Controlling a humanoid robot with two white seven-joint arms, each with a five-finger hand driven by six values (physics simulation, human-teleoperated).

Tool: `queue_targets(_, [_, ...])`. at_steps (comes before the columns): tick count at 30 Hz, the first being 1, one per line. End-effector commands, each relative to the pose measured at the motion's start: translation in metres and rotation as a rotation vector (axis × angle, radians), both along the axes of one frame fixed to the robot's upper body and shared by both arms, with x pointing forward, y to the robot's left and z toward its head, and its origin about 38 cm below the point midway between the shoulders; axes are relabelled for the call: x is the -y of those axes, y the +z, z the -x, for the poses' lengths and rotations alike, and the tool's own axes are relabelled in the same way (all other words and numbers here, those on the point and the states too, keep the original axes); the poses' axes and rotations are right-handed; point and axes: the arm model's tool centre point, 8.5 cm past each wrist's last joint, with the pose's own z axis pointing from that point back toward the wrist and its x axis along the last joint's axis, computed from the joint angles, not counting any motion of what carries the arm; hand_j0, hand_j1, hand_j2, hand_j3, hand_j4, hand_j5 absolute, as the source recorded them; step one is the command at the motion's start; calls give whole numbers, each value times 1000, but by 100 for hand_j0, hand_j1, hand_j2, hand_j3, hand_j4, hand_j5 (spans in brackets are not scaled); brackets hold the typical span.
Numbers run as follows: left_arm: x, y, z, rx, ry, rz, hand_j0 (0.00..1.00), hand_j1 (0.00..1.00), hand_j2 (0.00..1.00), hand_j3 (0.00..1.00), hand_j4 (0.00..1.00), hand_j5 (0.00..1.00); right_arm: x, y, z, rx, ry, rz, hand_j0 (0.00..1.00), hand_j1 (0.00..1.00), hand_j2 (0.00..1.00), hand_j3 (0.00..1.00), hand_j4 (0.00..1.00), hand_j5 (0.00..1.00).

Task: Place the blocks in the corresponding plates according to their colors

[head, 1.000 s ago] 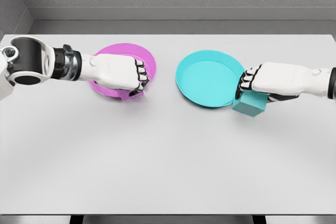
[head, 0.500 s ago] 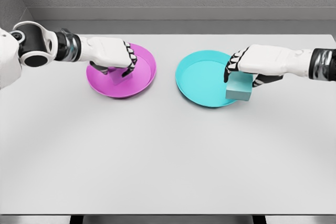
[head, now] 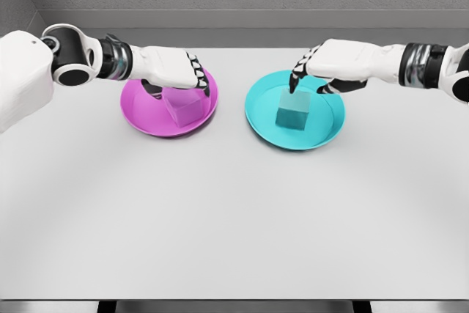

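**Desk:** What is on the white table (head: 234, 210)?

**Photographer:** Two round plates side by side, well apart. A magenta plate (head: 139, 119) sits on the left and a cyan plate (head: 256, 119) on the right. Each holds one block of its own colour.

**Desk:** Where exactly are the blocks?

**Photographer:** The magenta block (head: 183, 108) rests inside the magenta plate, toward its right half. The cyan block (head: 292, 111) stands near the middle of the cyan plate, flat on the plate floor.

**Desk:** And the hands?

**Photographer:** The left hand (head: 170, 70) reaches in from the left edge and hangs over the back of the magenta plate, just above its block. Its fingers (head: 196, 72) are loosely curved downward and grip nothing; whether a fingertip brushes the block's top cannot be told. The right hand (head: 330, 64) comes in from the right and hangs over the far rim of the cyan plate. Its dark-tipped fingers (head: 297, 77) point down, relaxed and apart, clear of the cyan block and holding nothing.
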Motion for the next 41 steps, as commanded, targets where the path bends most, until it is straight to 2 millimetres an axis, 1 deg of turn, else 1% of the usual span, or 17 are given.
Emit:
queue_targets(1, [0, 0, -1, 4, 2, -4, 100, 100, 100, 100, 100, 100, -2, -3, -1, -12, -6, -4, 83, 83, 83, 83, 83, 83])
queue_targets(2, [0, 1, -1, 6, 0, -4, 100, 100, 100, 100, 100, 100, 1, -2, -2, -12, -24, -4, 98, 98, 98, 98, 98, 98])
queue_targets(6, [-3, 15, -2, 27, 1, 11, 100, 100, 100, 100, 100, 100, 4, 2, -1, -2, -27, -6, 99, 99, 99, 99, 99, 99])
queue_targets(9, [-12, 31, 12, 23, -21, 63, 100, 100, 100, 100, 100, 100, 11, 13, 9, 29, -9, 10, 100, 100, 100, 100, 100, 100])
queue_targets(10, [-23, 35, 17, 25, -17, 66, 100, 100, 100, 100, 100, 100, 12, 18, 18, 47, 13, 23, 100, 100, 100, 100, 100, 100])
queue_targets(12, [-39, 37, 24, 5, 3, 89, 100, 100, 100, 100, 100, 100, 21, 17, 32, 46, 38, 5, 100, 100, 100, 100, 100, 100])
queue_targets(13, [-49, 40, 27, 4, 16, 93, 100, 100, 100, 100, 100, 100, 32, 12, 36, 40, 16, -14, 100, 100, 100, 100, 100, 100])
queue_targets(15, [-84, 53, 29, -9, 89, 146, 100, 100, 100, 100, 100, 100, 46, 9, 50, 43, 1, -25, 100, 100, 100, 100, 100, 100])
queue_targets(16, [-100, 50, 34, -35, 122, 166, 100, 100, 100, 100, 100, 100, 48, 7, 59, 48, 18, -37, 100, 100, 100, 100, 100, 100])
queue_targets(18, [-129, 44, 45, -70, 178, 190, 100, 100, 100, 100, 100, 100, 64, 7, 69, 65, 4, -54, 100, 100, 100, 100, 100, 100])
queue_targets(20, [-149, 43, 50, -79, 223, 206, 100, 100, 100, 100, 100, 100, 68, 9, 72, 77, 23, -50, 100, 100, 100, 100, 100, 100])
queue_targets(21, [-153, 42, 52, -81, 232, 210, 100, 100, 100, 100, 100, 100, 72, 6, 74, 71, 12, -54, 100, 100, 100, 100, 100, 100])
queue_targets(22, [-168, 46, 55, -71, 263, 201, 100, 100, 100, 100, 100, 100, 78, 5, 76, 71, -8, -64, 100, 100, 100, 100, 100, 100])
queue_targets(24, [-176, 38, 60, -103, 284, 217, 100, 100, 100, 100, 100, 100, 91, 2, 81, 63, -43, -79, 100, 100, 100, 100, 100, 100])
queue_targets(27, [-211, 40, 73, -127, 363, 233, 100, 100, 100, 100, 100, 100, 96, -3, 84, 48, -55, -79, 100, 100, 100, 100, 100, 100])
queue_targets(31, [-223, 31, 81, -148, 391, 219, 100, 100, 100, 100, 100, 100, 97, -5, 84, 42, -58, -75, 100, 100, 100, 100, 100, 100])
queue_targets(41, [-224, 29, 83, -152, 392, 215, 100, 100, 100, 100, 100, 100, 97, -7, 84, 36, -58, -76, 100, 100, 100, 100, 100, 100])
